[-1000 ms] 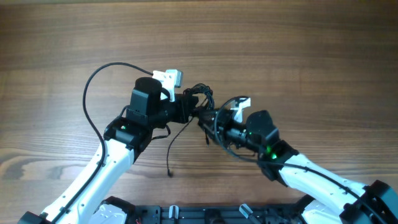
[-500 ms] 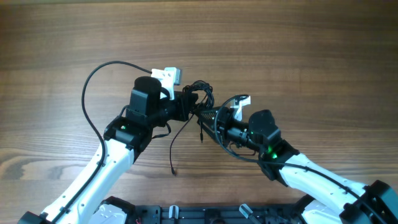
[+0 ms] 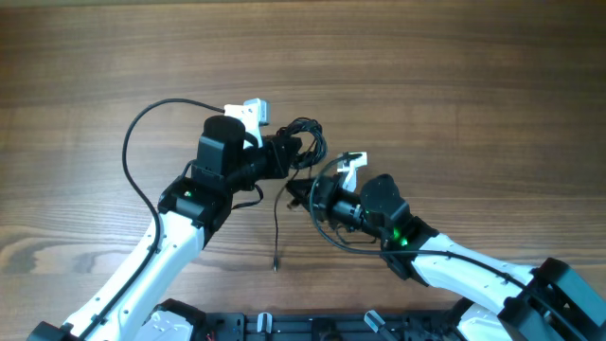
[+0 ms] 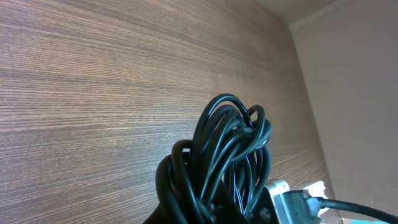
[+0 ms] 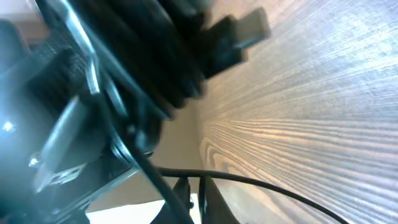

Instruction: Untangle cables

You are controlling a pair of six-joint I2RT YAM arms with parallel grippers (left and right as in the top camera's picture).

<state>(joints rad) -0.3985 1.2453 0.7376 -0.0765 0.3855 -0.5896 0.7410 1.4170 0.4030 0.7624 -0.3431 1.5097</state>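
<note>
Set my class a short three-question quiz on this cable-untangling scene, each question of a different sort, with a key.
1. Which gripper holds the cable bundle? A. left B. right C. neither
2. True or false: every strand is wound into the bundle.
3. Fill in: the loose strand trails toward the ___ edge of the overhead view.
Key: 1 A, the left gripper clamps it. 2 False. 3 bottom.
</note>
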